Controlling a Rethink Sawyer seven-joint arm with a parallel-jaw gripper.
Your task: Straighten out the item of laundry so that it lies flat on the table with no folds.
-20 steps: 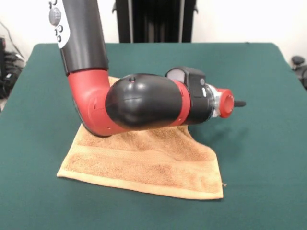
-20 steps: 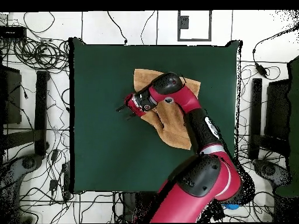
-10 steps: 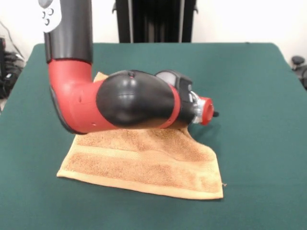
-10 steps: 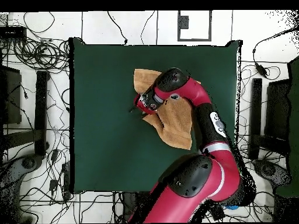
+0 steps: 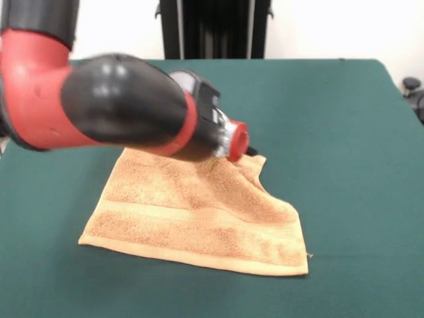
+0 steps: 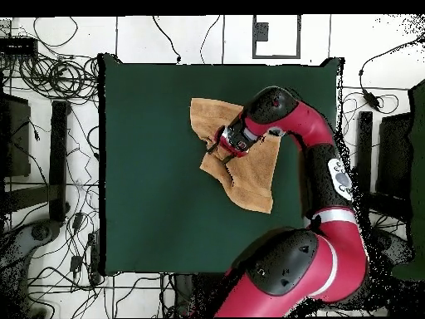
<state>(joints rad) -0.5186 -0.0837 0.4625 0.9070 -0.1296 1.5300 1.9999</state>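
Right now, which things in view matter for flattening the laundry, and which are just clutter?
Job:
- tan-orange hand towel, still folded along one side
- green table
- gripper, at the towel's folded edge

Clutter:
- cables on the floor
- black stand behind the table

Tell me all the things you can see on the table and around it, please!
towel: one, tan-orange, lying on the green table toward its middle, with a rumpled fold at the edge under the gripper.
table: one, covered in dark green cloth, filling most of the front view.
cables: many, black, on the pale floor around the table in the overhead view.
black stands: several, dark, on the floor at both sides of the table in the overhead view.
robot arm: one, red and black, reaching over the towel.
gripper: one, dark tips past a red collar, at the towel's folded edge, open.
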